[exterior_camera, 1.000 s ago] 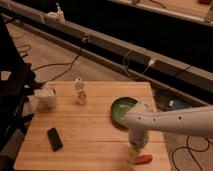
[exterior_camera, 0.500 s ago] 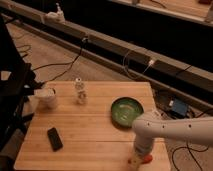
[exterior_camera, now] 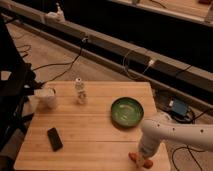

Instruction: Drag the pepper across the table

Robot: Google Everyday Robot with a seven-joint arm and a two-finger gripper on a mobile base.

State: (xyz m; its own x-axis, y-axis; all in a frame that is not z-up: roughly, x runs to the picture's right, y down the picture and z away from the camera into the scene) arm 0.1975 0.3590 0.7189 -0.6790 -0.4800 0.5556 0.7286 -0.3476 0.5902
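At the near right corner of the worktop (exterior_camera: 90, 127), the gripper (exterior_camera: 142, 154) stood straight down over the pepper (exterior_camera: 133, 157), whose orange ends showed on either side of it. Its long axis ran roughly along the near edge. Whether the gripper was clamped on it I could not tell. I judged the drag should run leftward along that edge.

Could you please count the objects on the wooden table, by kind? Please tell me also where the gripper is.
pepper: 1
green bowl: 1
white cup: 1
small pale bottle: 1
black slab: 1
Total: 5 on the table
The gripper is down at the pepper, by the table's lower right corner in the picture.
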